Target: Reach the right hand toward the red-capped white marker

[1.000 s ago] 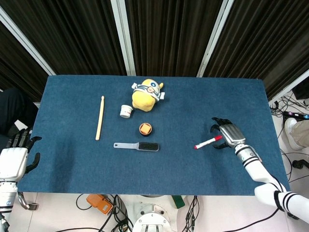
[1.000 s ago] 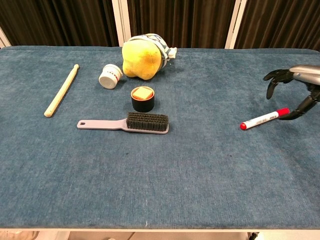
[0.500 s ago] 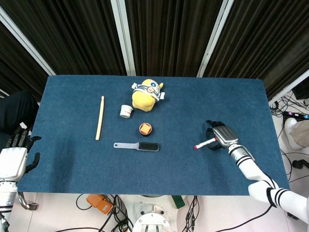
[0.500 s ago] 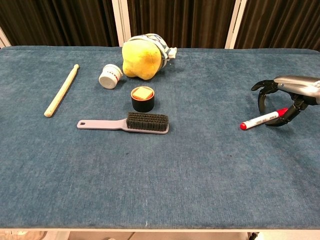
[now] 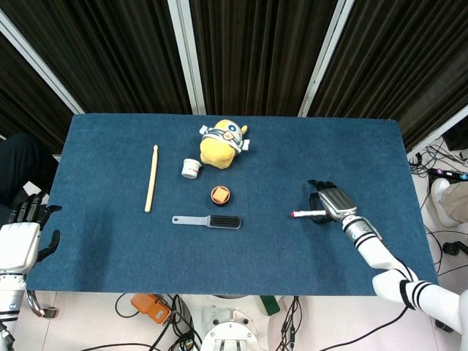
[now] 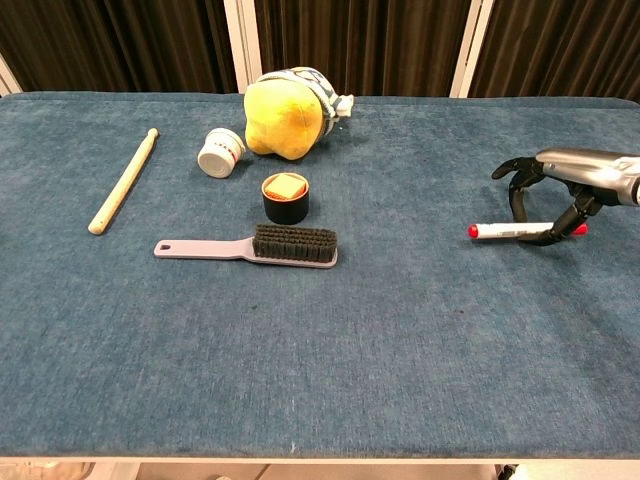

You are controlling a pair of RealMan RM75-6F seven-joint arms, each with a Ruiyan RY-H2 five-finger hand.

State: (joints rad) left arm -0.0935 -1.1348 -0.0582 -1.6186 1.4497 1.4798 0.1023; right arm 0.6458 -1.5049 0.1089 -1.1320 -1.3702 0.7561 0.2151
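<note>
Right hand [image 6: 556,196] sits over the far end of the red-capped white marker [image 6: 505,231], fingers curled down around the barrel, fingertips at or very near the blue worktop [image 6: 400,330]. Cannot tell from either view whether the fingers actually pinch the barrel or only cage it; no clear gap shows, no clear contact either. The marker lies flat on the right side of the worktop, roughly crosswise, one red end poking out toward the middle, the other end under the hand.

Left hand [image 5: 22,232] hangs off the near left edge, fingers apart, holding nothing.

Risks as I read them:
- A round barrel on short-pile cloth: a fingertip nudging it sideways could roll or spin it out from under the palm.
- Fingers pressing down ahead of the thumb could pin one end and kick the free red tip up or around.
- Fingertips may drag on the cloth and snag.

Brush [image 6: 248,246], small black pot [image 6: 285,198], yellow plush [image 6: 283,112], white jar [image 6: 221,152] and wooden stick [image 6: 124,181] lie well apart to the left; no collision worry there.
</note>
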